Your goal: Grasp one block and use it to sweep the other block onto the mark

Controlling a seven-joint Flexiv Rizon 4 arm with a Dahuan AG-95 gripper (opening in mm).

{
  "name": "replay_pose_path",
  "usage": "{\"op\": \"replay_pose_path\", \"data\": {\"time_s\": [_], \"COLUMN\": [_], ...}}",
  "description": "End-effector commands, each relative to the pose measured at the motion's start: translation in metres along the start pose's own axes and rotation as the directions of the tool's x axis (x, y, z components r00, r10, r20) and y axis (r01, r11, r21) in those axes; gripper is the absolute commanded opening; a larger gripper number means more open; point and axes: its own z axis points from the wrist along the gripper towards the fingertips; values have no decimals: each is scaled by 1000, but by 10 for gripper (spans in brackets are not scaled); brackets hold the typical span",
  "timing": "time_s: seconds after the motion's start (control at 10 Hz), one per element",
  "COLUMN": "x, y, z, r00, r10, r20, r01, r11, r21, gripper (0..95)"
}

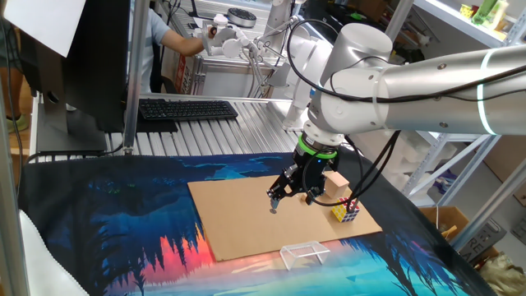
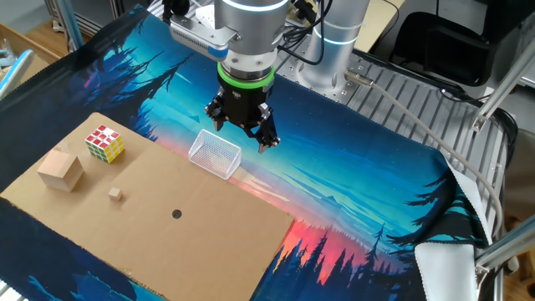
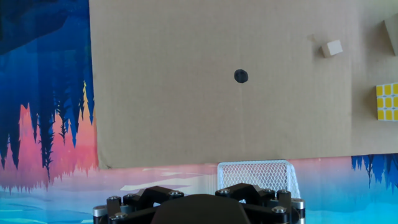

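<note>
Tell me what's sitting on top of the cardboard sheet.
On the cardboard sheet: tan cube, puzzle cube, tiny wooden piece and dark dot. What lies beneath the sheet is covered.

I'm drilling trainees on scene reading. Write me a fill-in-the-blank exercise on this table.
1. The small wooden piece lies between the dark mark and the tan ____.
2. The mark is drawn on the ____ sheet.
3. The hand hangs above the table with its fingers ____, holding nothing.
4. Beside the tan cube sits a multicoloured ____ cube.

Missing words: cube; cardboard; open; puzzle
</note>
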Motion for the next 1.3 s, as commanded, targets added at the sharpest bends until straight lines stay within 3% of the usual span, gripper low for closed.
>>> {"op": "replay_pose_path", "data": {"time_s": [0.1,1.3], "x": [0,-3], "y": [0,-3], "z": [0,0], "r00": [983,979], "r10": [163,186], "r20": [80,83], "r01": [-174,-196], "r11": [972,970], "r21": [161,144], "gripper": [0,0]}}
